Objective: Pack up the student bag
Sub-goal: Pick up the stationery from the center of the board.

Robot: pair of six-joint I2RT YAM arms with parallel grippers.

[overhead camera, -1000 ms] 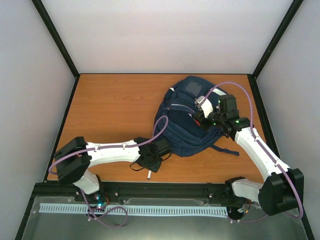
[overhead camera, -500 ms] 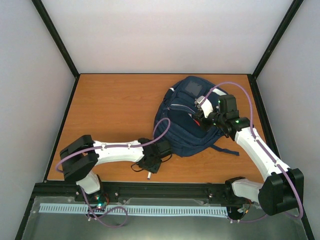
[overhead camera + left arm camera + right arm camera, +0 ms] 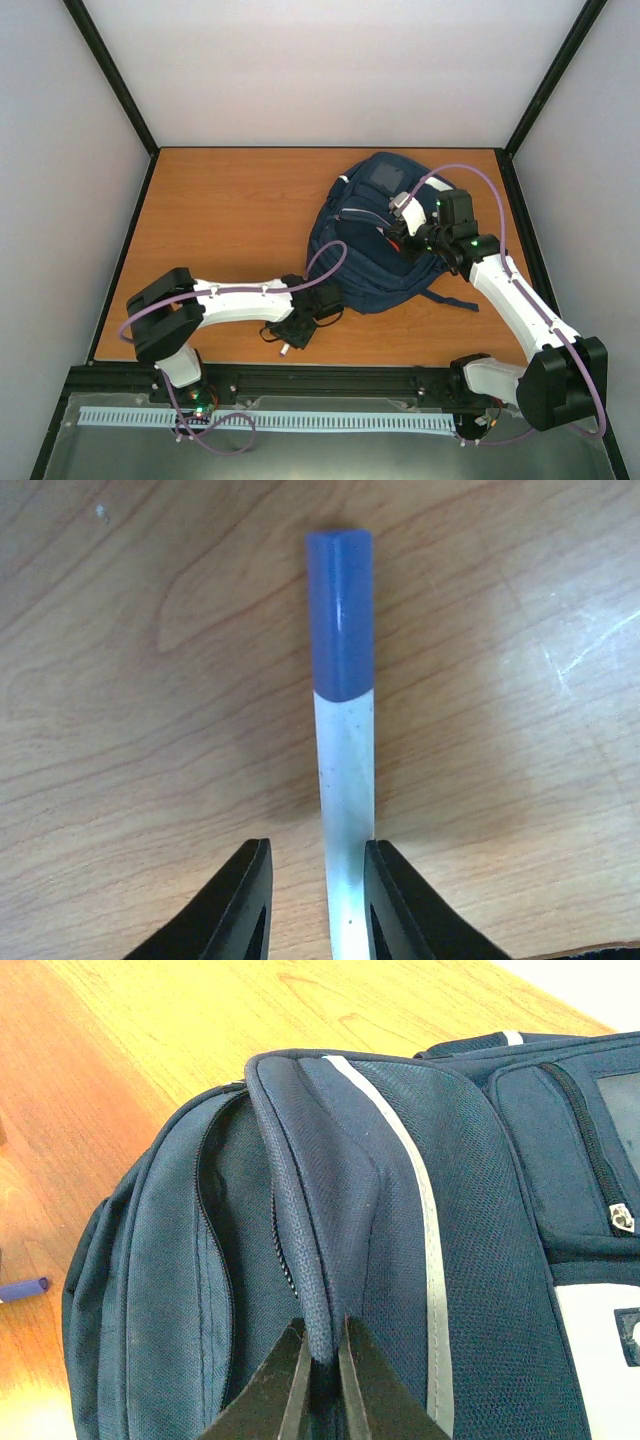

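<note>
One bag [image 3: 370,270]: on table [image 3: 220,220], toward 2 o'clock.
right gripper [image 3: 322,1345]: pinching bag edge, likely to hold the mouth open.
left gripper [image 3: 315,855]: spread around pen [image 3: 340,610] at 7 o'clock, one finger touching, ready to grab.

1. The table [image 3: 230,220] has an orange-brown wood-grain top.
2. A navy backpack [image 3: 375,250] lies toward 2 o'clock from the table's middle.
3. A white pen [image 3: 343,680] with a blue cap lies near the 6 o'clock edge.
</note>
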